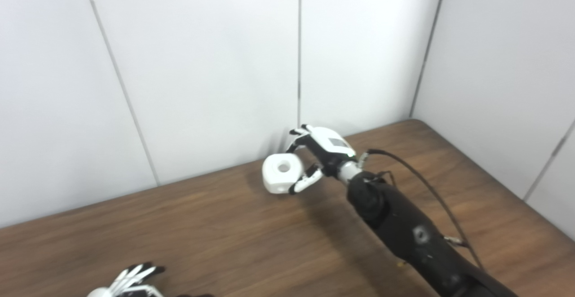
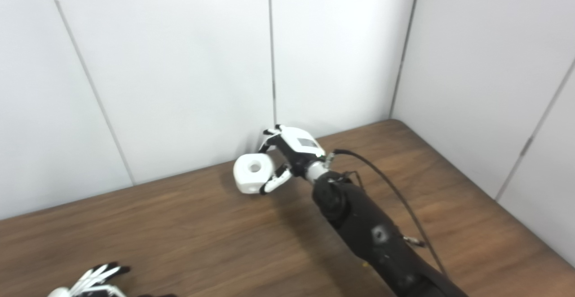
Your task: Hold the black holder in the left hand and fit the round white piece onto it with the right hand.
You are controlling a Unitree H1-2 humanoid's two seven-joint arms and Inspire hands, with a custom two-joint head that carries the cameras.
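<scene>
Two robot hands and one white piece are in view on the brown wood-grain counter [image 1: 224,225]. At the bottom left edge, the left robot hand [image 1: 130,283] is only partly in frame, its white, black-tipped fingers lying straight and close together, holding nothing visible. Further right, the rounded white plastic piece with a central hole [image 1: 281,173] is pinched by the right robot hand [image 1: 316,155], raised above the counter near the wall, black forearm stretched forward.

Brown wood-grain table [image 1: 215,225] set in corner; white panel walls [image 1: 202,63] w/ thin grey seams, even light.
</scene>
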